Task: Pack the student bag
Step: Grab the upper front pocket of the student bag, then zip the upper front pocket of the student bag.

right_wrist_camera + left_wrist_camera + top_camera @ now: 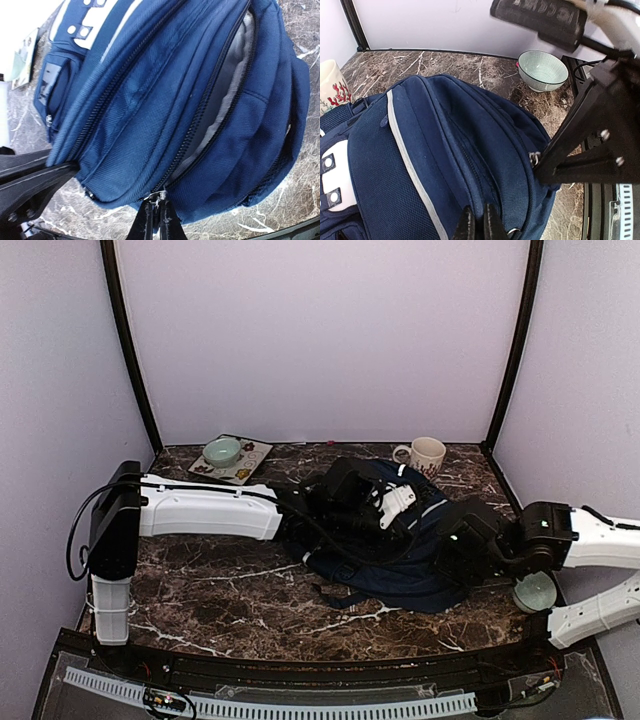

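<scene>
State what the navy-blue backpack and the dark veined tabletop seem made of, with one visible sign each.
Navy-blue backpack: woven fabric, probably synthetic, matte; fine weave and stitched seams show. Dark veined tabletop: marble or marble-look laminate, faintly glossy; white veins on brown, which one unclear.

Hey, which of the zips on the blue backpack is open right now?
The one the right tool pinches by its pull: that open zip on the student bag gapes, showing grey lining. The other zip, nearer the white patches, is closed.
</scene>
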